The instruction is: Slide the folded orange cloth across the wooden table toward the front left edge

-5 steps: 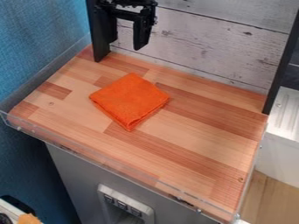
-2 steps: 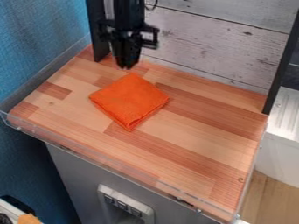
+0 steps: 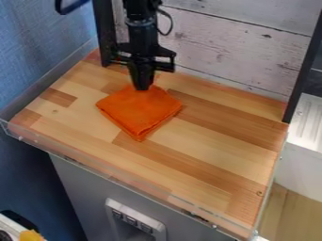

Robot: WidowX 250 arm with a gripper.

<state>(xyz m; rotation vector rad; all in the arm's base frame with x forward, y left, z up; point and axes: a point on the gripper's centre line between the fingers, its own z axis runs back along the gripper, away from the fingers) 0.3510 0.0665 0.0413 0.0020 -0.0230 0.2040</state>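
The black gripper (image 3: 142, 87) hangs down at the upper left of the wooden surface, its tip over the back corner of a folded orange cloth (image 3: 140, 113). That corner is hidden behind the tip, and whether they touch is hard to tell. The cloth lies flat in a diamond shape on the wooden surface (image 3: 207, 155), left of its middle.
Black upright posts stand at the back left (image 3: 106, 33) and back right (image 3: 303, 70), with a whitewashed plank wall (image 3: 232, 47) between them. A clear low rim (image 3: 113, 175) runs along the front edge. A white basin (image 3: 308, 127) is at the right.
From the back left, the gripper has come down and slightly forward to the cloth's back corner. The cloth looks to be in the same place.
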